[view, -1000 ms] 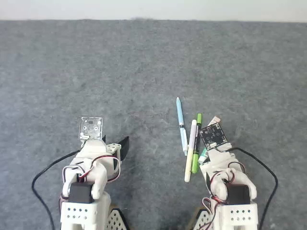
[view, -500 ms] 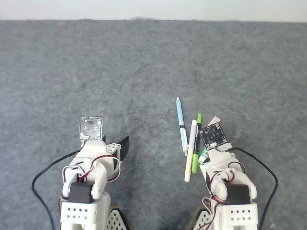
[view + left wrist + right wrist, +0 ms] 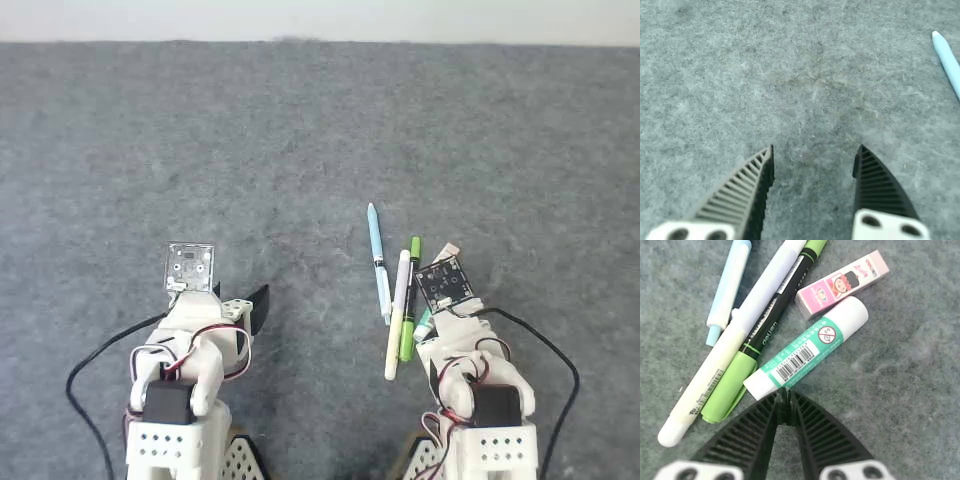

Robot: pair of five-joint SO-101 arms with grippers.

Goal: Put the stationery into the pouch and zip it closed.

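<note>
Left gripper [image 3: 816, 150] sat low at the near edge of the grey felt mat [image 3: 300, 140], jaws spread apart, nothing between them, bare felt under the tips. A black cable [image 3: 85, 385] looped out on the arm's outer side. The felt beyond the left arm ran open to the far edge, where a pale wall strip [image 3: 320, 20] began. The strip of felt between the two arms was open too.

Right of centre lay the stationery, all loose on the felt. The light blue pen [image 3: 378, 262] was leftmost, tip pointing away from the arms, apart from the left gripper. Just beside it lay the pale highlighter [image 3: 398, 315], with the green marker [image 3: 410, 300] touching along its right side; both slanted toward the right arm.

In the right wrist view the glue stick [image 3: 807, 349] lay just beside the marker, and the pink eraser [image 3: 842, 284] lay at the stick's far end, very close or touching.

Right gripper [image 3: 785, 399] was pinched closed, holding nothing, tips right at the glue stick's near side; contact could not be told. The arm overhung this end of the cluster. Open felt ran right of it to the mat's edge, with a second cable [image 3: 560, 360] looping there.
</note>
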